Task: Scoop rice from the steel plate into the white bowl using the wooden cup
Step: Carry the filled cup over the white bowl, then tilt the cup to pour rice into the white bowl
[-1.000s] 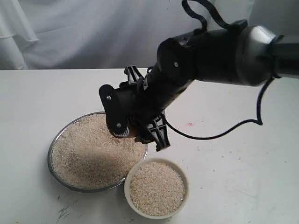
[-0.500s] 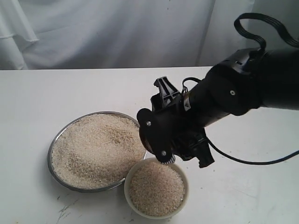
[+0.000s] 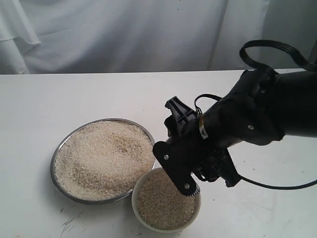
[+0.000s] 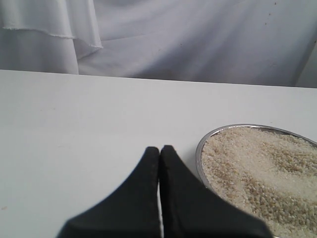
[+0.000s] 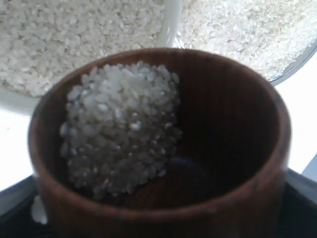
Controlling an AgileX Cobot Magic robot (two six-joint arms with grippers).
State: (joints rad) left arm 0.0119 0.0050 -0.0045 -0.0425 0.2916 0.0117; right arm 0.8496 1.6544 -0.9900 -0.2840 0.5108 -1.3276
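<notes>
My right gripper (image 3: 190, 163) hangs over the white bowl's (image 3: 137, 198) right rim, shut on the wooden cup (image 5: 233, 163). The arm hides the cup in the exterior view. In the right wrist view the cup is reddish brown with a dark inside. A clump of rice (image 5: 119, 129) lies against its wall on the bowl's side. The white bowl (image 5: 171, 22) below holds rice (image 3: 161, 203) nearly to its rim. The steel plate (image 3: 55, 163), left of the bowl, is heaped with rice (image 3: 101, 158). My left gripper (image 4: 159, 149) is shut on nothing, well above the table, away from the plate.
Plate and bowl stand close together on a white table (image 3: 59, 99) near its front edge. A pale curtain (image 3: 124, 34) hangs behind the table. A black cable (image 3: 277, 186) loops from the right arm over the table at the right.
My right arm has carried the cup from over the plate's right side rightward and down to the bowl's rim. The left gripper's earlier state is not shown.
</notes>
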